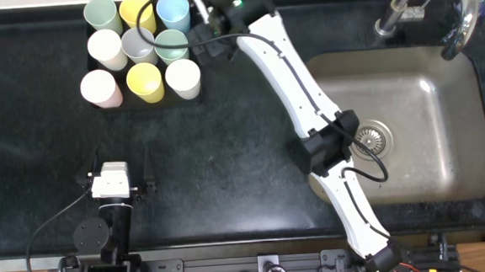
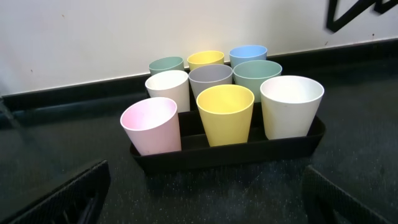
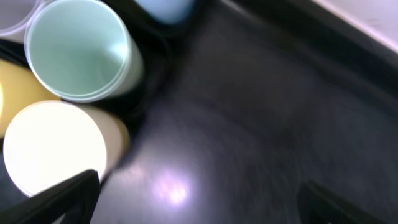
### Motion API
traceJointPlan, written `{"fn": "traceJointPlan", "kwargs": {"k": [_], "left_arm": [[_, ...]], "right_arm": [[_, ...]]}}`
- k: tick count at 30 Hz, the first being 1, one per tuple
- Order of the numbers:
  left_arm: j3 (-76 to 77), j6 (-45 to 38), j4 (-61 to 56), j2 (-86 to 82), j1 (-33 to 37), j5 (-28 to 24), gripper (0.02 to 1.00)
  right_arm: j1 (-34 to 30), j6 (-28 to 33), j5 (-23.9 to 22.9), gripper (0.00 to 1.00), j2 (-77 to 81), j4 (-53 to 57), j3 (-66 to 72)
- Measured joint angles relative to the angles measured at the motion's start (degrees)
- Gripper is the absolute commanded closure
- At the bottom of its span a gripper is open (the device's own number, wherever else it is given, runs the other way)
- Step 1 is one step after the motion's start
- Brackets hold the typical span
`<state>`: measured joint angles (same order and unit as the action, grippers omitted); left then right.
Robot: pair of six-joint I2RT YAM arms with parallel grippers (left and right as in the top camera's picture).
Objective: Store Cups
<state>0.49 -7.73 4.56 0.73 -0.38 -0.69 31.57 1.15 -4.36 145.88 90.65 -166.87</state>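
Note:
Several pastel cups stand upright in a black tray (image 2: 224,158) at the back left of the dark counter: pink (image 2: 152,125), yellow (image 2: 225,114) and white (image 2: 291,106) in the near row. My right gripper (image 1: 201,12) hovers just beside the tray's right side, open with nothing between its fingers. Its wrist view shows the mint cup (image 3: 81,53), a cream-white cup (image 3: 56,146) and the edge of a blue cup (image 3: 165,7). My left gripper (image 2: 205,199) hovers well above the front left of the counter (image 1: 117,160), open, facing the tray from a distance.
A steel sink (image 1: 426,108) with a drain and a faucet (image 1: 399,8) takes up the right side. A pale wall rises right behind the tray (image 2: 93,37). The right arm's white links (image 1: 294,82) cross the counter diagonally from the front right.

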Motion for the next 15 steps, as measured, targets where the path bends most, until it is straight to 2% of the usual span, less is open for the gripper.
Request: {"fn": "traceJointPlan", "kwargs": {"k": [4, 7, 10, 15], "left_arm": [[0.00, 0.02, 0.00, 0.00, 0.00, -0.02, 0.020], [0.00, 0.00, -0.02, 0.00, 0.00, -0.02, 0.018], [0.00, 0.02, 0.00, 0.00, 0.00, -0.02, 0.018], [0.00, 0.02, -0.02, 0.00, 0.00, 0.00, 0.018]], "right_arm": [[-1.09, -4.35, -4.52, 0.003, -4.26, 1.11, -0.15], [-2.71, -7.74, -8.26, 0.003, -11.96, 0.85, 5.11], [-5.27, -10.91, -12.31, 0.003, -23.89, 0.17, 17.20], [-10.05, -17.29, -17.53, 0.003, -46.47, -2.67, 47.54]]}}
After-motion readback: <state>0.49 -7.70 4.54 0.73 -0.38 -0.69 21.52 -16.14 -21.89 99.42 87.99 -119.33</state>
